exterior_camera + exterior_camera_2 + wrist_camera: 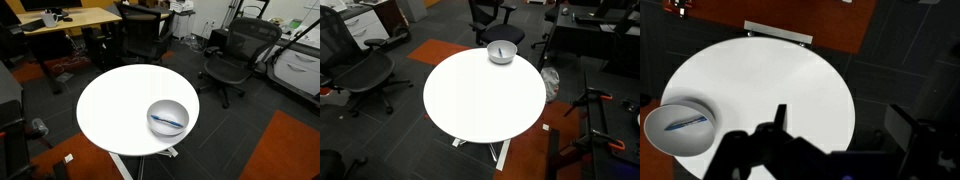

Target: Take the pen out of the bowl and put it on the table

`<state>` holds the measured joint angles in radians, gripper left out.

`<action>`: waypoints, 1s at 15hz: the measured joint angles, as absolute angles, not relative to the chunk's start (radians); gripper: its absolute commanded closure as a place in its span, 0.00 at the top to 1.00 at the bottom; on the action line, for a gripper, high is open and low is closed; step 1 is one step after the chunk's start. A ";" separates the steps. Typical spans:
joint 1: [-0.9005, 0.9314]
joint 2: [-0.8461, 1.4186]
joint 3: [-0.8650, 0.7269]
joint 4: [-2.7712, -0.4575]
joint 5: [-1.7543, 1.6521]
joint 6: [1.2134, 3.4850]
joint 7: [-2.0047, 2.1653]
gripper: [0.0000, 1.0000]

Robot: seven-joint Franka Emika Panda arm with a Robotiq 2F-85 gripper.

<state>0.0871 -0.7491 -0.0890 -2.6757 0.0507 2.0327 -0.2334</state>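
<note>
The silvery-grey bowl (168,118) sits near the edge of the round white table (115,100). The dark blue pen (167,122) lies inside it. The bowl (501,51) is at the far edge of the table (480,100) in an exterior view. In the wrist view the bowl (678,130) with the pen (688,125) is at the left edge of the table (760,75). My gripper (843,125) is open and empty, high above the table and off to the right of the bowl. It shows at the edge of both exterior views.
Black office chairs (235,55) (145,35) (365,70) stand around the table. A wooden desk (70,18) is at the back. Orange carpet patches (290,150) lie on the dark floor. A stand with red-tipped legs (595,110) is beside the table.
</note>
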 measured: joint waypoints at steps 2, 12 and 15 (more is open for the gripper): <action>0.087 -0.749 -0.089 -2.676 0.051 2.033 -0.233 1.00; 0.072 -0.743 -0.092 -2.675 0.058 2.068 -0.194 1.00; 0.015 -0.695 -0.103 -2.675 0.058 2.195 -0.112 1.00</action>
<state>0.0152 -0.6946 -0.1025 -2.6746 0.0580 2.1952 -0.1123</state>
